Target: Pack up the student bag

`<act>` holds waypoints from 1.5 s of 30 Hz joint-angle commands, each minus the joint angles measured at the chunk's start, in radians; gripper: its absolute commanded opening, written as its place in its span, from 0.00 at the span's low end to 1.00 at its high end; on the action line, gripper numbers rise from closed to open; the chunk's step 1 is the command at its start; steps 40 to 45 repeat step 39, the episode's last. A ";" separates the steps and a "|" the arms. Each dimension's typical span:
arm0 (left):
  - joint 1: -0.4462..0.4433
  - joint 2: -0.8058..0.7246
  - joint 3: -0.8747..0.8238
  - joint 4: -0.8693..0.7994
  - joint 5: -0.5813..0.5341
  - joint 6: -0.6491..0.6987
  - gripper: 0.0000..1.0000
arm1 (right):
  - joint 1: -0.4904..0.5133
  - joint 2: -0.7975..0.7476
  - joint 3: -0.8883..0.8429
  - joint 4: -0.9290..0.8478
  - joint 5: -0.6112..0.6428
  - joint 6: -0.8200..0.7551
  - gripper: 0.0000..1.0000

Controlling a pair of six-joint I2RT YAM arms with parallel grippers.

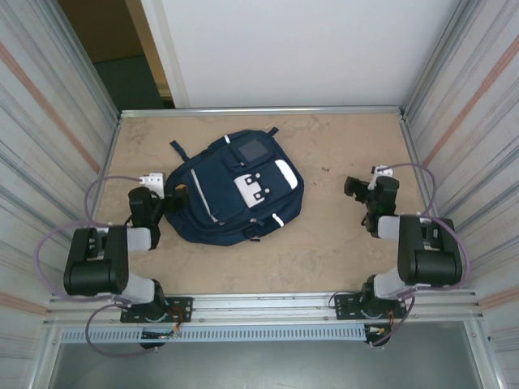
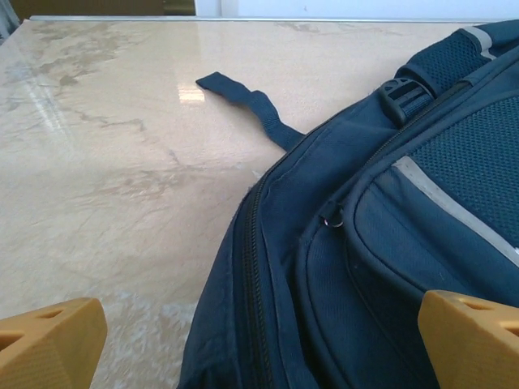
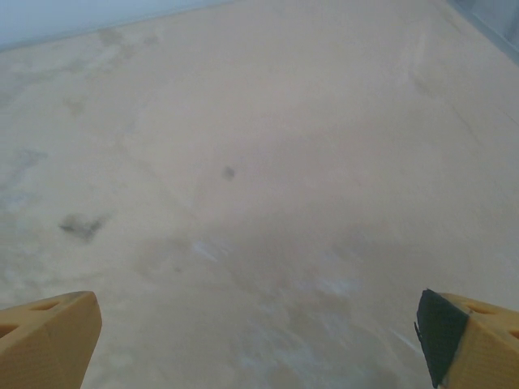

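The student bag (image 1: 235, 190) is a navy blue backpack lying flat near the middle of the table, white patches facing up. My left gripper (image 1: 172, 197) is at the bag's left edge and stands open. In the left wrist view, the bag (image 2: 381, 243) and its closed zipper (image 2: 255, 284) lie between and beyond the wide-apart yellow fingers (image 2: 49, 344); the left gripper (image 2: 259, 361) grips nothing. My right gripper (image 1: 357, 188) is to the right of the bag, apart from it. It hangs open (image 3: 259, 352) over bare table, its fingers (image 3: 478, 344) spread wide.
A loose dark strap (image 2: 251, 101) trails from the bag's top across the marbled tabletop (image 2: 105, 162). A black buckle (image 2: 397, 97) sits on the bag's upper edge. Corrugated metal walls (image 1: 49, 121) enclose the table on the left and right, with a white wall behind.
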 commanded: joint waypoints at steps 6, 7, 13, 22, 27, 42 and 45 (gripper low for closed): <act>-0.023 0.038 0.061 0.019 -0.004 0.006 0.99 | 0.040 0.032 -0.026 0.101 0.114 -0.033 0.99; -0.021 0.028 0.062 -0.003 0.003 0.005 0.99 | 0.038 0.025 -0.026 0.088 0.112 -0.030 0.99; -0.046 0.027 0.076 -0.030 -0.037 0.022 0.99 | 0.041 0.026 -0.023 0.087 0.108 -0.034 0.99; -0.081 0.025 0.090 -0.061 -0.092 0.048 0.99 | 0.038 0.027 -0.019 0.080 0.087 -0.040 0.99; -0.081 0.025 0.091 -0.062 -0.091 0.048 0.98 | 0.039 0.027 -0.019 0.078 0.088 -0.041 0.99; -0.080 0.025 0.090 -0.063 -0.092 0.047 0.99 | 0.037 0.026 -0.018 0.078 0.079 -0.042 0.99; -0.080 0.025 0.090 -0.063 -0.092 0.047 0.99 | 0.037 0.026 -0.018 0.078 0.079 -0.042 0.99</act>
